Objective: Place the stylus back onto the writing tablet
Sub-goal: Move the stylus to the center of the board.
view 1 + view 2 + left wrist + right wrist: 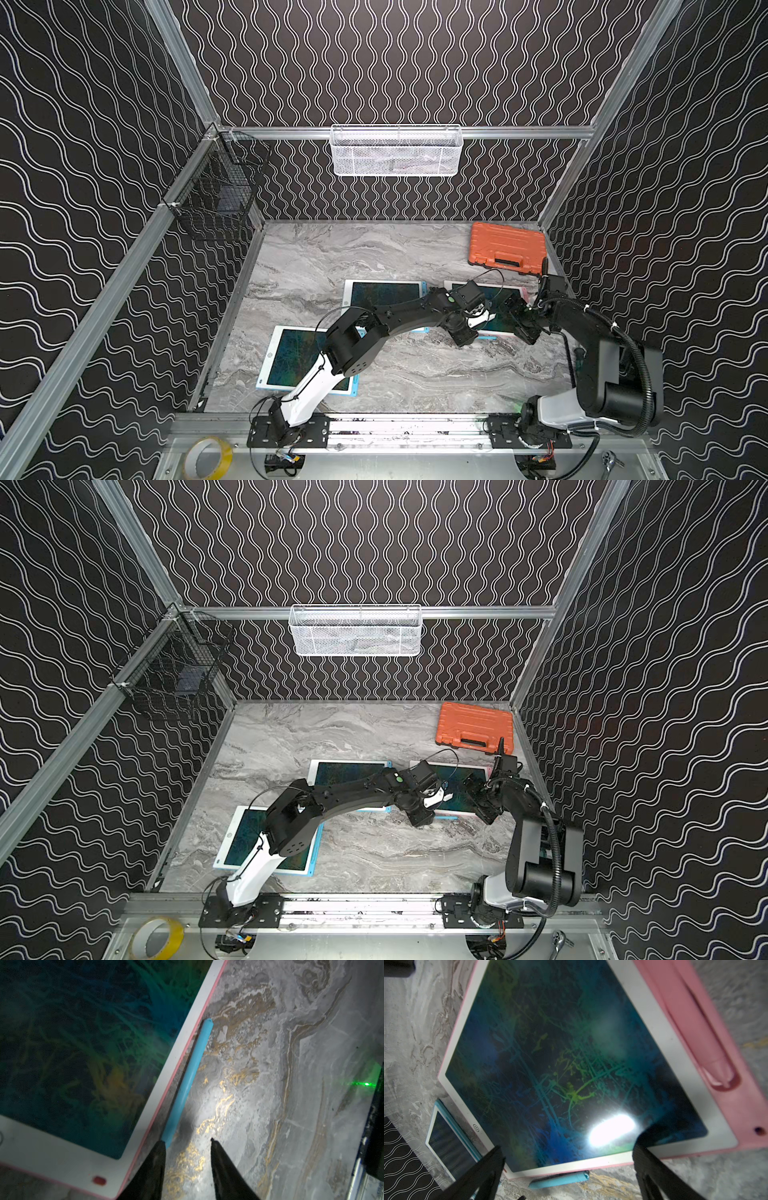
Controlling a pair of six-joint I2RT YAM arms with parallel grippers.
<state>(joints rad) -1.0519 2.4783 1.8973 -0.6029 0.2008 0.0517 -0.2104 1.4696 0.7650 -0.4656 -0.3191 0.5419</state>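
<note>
Lying along tablet [155, 1093] edge, stylus [188, 1082] on marble table [270, 1084], free surface alongside, left tool [188, 1141] part-open, right tool [568, 1147] wide, both empty.

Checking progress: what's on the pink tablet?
A pink stylus in the tablet's side slot; visible screen bare. Blue stylus lies on the table beside it. Right gripper finger hides one corner.

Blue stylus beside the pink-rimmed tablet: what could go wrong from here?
The blue stylus lies close along the pink-rimmed writing tablet; the left gripper sits at its end, so closing may pinch only the tip or snag the rim.
That tablet's side slot already holds a pink stylus, so the blue one may not fit there.
The right gripper hovers open over the same tablet; the arms could collide.
</note>
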